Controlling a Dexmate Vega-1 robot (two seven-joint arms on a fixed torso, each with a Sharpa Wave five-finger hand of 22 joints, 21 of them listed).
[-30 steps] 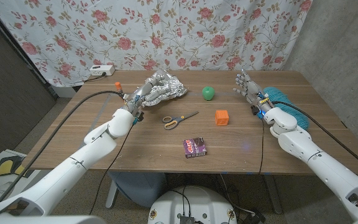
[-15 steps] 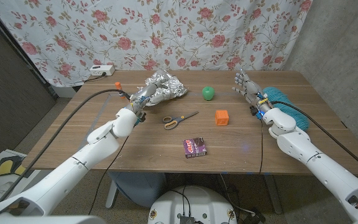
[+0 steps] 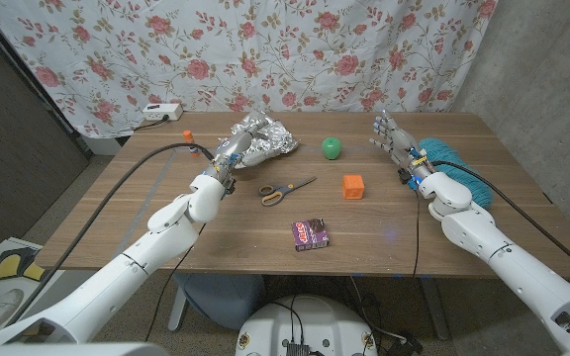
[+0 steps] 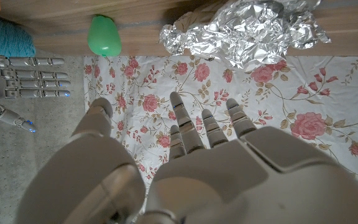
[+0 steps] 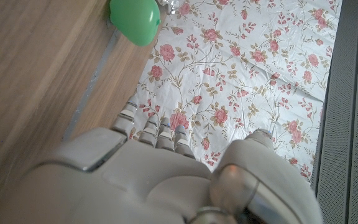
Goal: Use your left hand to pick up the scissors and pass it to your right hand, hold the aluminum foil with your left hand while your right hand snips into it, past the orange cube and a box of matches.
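Left hand (image 3: 224, 161), fingers apart and empty, hovers just left of the scissors (image 3: 286, 188) at frame centre; right hand (image 3: 395, 138) likewise spread.

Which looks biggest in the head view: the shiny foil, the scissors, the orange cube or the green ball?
1. Aluminum foil, clearly the biggest.
2. Scissors, long but thin.
3. Orange cube and green ball look about alike; the ball sits farther from the camera, so I won't rank them.

Scissors (image 3: 286, 189) lying mid-table, foil (image 3: 261, 137) at eleven o'clock, cube (image 3: 353, 185) at three, matchbox (image 3: 311, 234) at five.
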